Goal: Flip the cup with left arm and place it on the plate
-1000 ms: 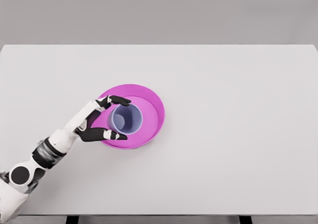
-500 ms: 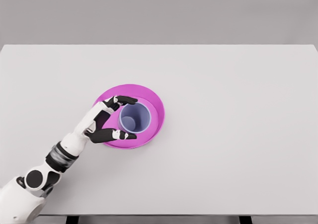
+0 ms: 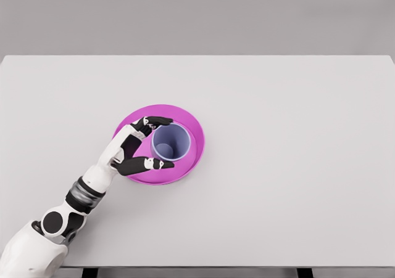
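Observation:
A pale blue cup (image 3: 171,142) stands upright with its mouth facing up on the magenta plate (image 3: 192,157), a little right of the plate's middle. My left hand (image 3: 164,142) reaches in from the lower left and wraps the cup's left side. Its black fingers (image 3: 154,122) curl over the far rim and the thumb (image 3: 148,163) presses at the near side, so the hand is shut on the cup. The right arm does not show.
The plate sits left of centre on a wide white table (image 3: 296,167). The table's front edge runs along the bottom of the view and a grey wall stands behind it.
The left hand has carried the cup to the right and slightly away from me across the plate, and the forearm has reached further in. The plate has stayed put.

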`<control>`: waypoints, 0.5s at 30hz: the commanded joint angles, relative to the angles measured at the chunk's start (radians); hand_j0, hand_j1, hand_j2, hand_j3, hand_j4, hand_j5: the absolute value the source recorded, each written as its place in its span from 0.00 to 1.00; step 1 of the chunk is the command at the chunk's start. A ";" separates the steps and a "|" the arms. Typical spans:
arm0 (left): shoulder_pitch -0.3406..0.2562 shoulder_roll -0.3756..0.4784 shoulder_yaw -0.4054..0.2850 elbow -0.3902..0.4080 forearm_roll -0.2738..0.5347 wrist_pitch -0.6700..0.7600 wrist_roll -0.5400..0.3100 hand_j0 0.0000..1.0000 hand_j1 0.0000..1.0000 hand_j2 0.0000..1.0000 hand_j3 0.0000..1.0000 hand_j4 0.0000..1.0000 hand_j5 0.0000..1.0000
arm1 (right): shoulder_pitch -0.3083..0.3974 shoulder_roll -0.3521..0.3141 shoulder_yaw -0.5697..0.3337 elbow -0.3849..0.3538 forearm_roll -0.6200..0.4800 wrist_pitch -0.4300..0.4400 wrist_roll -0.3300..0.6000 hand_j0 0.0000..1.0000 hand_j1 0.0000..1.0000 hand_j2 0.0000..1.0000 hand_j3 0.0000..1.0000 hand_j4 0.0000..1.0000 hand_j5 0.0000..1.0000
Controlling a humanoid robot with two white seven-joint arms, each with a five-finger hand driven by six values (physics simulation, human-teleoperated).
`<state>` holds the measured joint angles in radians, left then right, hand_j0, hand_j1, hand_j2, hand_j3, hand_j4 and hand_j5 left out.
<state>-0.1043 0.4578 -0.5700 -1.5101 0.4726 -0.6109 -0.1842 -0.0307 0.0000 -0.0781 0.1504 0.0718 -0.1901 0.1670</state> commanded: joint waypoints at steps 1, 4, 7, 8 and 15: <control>0.000 -0.001 0.001 0.001 0.005 0.000 0.000 0.63 0.63 0.63 0.63 0.63 0.63 | 0.000 0.000 0.000 0.000 0.000 0.000 0.000 1.00 1.00 1.00 1.00 1.00 1.00; 0.000 -0.001 0.001 0.001 0.005 0.000 0.000 0.64 0.64 0.64 0.64 0.64 0.64 | 0.000 0.000 0.000 0.000 0.000 0.000 0.000 1.00 1.00 1.00 1.00 1.00 1.00; 0.000 -0.001 -0.001 0.001 0.003 0.000 0.000 0.77 0.77 0.77 0.77 0.77 0.77 | 0.000 0.000 0.000 0.000 0.000 0.000 0.000 1.00 1.00 1.00 1.00 1.00 1.00; 0.000 -0.001 -0.001 0.001 0.003 0.000 0.000 0.83 0.83 0.83 0.83 0.83 0.83 | 0.000 0.000 0.000 0.000 0.000 0.000 0.000 1.00 1.00 1.00 1.00 1.00 1.00; 0.000 0.002 0.002 0.001 0.001 0.000 0.000 0.87 0.87 0.87 0.87 0.87 0.87 | 0.000 0.000 0.000 0.000 0.000 0.000 0.000 1.00 1.00 1.00 1.00 1.00 1.00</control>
<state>-0.1043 0.4591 -0.5679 -1.5089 0.4712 -0.6109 -0.1841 -0.0307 0.0000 -0.0781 0.1507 0.0719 -0.1901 0.1670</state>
